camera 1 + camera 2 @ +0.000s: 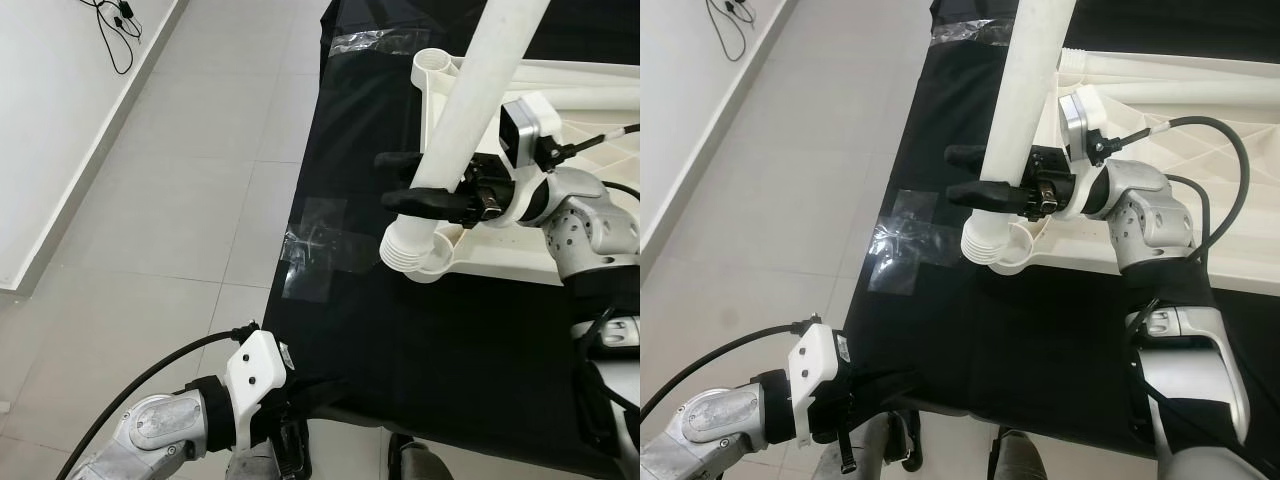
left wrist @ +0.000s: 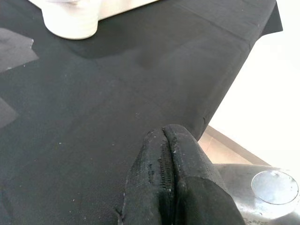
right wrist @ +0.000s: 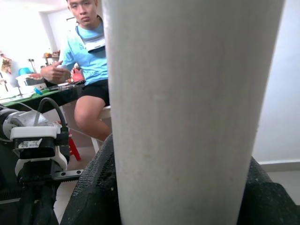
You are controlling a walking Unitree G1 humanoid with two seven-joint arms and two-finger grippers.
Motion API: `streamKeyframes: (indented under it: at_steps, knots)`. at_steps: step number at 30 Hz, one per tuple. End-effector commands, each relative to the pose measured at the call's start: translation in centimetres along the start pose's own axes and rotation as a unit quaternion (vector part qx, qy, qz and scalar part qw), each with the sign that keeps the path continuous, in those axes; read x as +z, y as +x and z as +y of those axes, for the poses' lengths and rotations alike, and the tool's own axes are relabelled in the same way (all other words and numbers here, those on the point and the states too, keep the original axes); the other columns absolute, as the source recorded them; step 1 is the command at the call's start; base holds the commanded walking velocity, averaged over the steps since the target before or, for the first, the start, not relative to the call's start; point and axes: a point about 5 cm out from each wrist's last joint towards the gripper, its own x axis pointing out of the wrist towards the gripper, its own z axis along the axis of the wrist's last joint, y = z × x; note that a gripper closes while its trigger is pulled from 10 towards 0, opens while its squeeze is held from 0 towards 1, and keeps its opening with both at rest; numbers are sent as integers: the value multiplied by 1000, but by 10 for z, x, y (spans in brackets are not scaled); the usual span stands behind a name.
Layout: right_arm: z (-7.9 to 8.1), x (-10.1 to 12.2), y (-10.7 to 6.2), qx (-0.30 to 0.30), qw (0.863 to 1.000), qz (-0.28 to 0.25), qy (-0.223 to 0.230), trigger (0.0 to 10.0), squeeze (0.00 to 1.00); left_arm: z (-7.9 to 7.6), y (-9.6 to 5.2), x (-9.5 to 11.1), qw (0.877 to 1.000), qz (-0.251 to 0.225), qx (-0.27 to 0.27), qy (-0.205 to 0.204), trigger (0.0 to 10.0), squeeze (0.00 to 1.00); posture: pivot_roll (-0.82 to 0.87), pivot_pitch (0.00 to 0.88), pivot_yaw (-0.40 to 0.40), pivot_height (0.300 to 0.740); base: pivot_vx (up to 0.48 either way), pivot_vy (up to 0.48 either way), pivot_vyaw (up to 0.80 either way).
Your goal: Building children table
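A long white table leg (image 1: 470, 100) slants up from a ribbed end (image 1: 408, 245), which hangs just over a round corner socket (image 1: 440, 262) of the white table top (image 1: 590, 110). The top lies upside down on a black cloth (image 1: 450, 350). My right gripper (image 1: 398, 180) is shut on the leg just above the ribbed end, and the leg (image 3: 187, 117) stands between its pads. A second socket (image 1: 432, 68) shows at the far corner. My left gripper (image 2: 166, 187) is shut and holds nothing, low at the cloth's near left corner.
Clear tape patches (image 1: 315, 250) lie on the cloth near its left edge, above the pale tiled floor (image 1: 150, 200). A white wall with a black cable (image 1: 115, 30) runs along the left. A person (image 3: 89, 61) sits on a chair behind, in the right wrist view.
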Motion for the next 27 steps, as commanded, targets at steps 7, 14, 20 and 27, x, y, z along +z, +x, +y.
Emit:
streamKeyframes:
  at_steps: [7,14,20,27]
  knots:
    - [6,-13,-13,-10,1000,16,24,10000,0,2,-7,1,1000,11,6,23,10000,0,184,367,71,740,0,0,0]
    - [6,-15,-20,-27,999,24,24,10000,0,6,-10,1,999,15,18,33,10000,0,186,368,69,740,0,0,0]
    - [5,-14,-25,-37,999,27,22,10000,0,9,-16,-2,999,22,34,36,10000,0,191,369,69,740,0,0,0]
    - [5,-18,-18,-35,999,27,19,10000,0,15,-20,-5,997,30,58,44,10000,0,195,372,72,740,0,0,0]
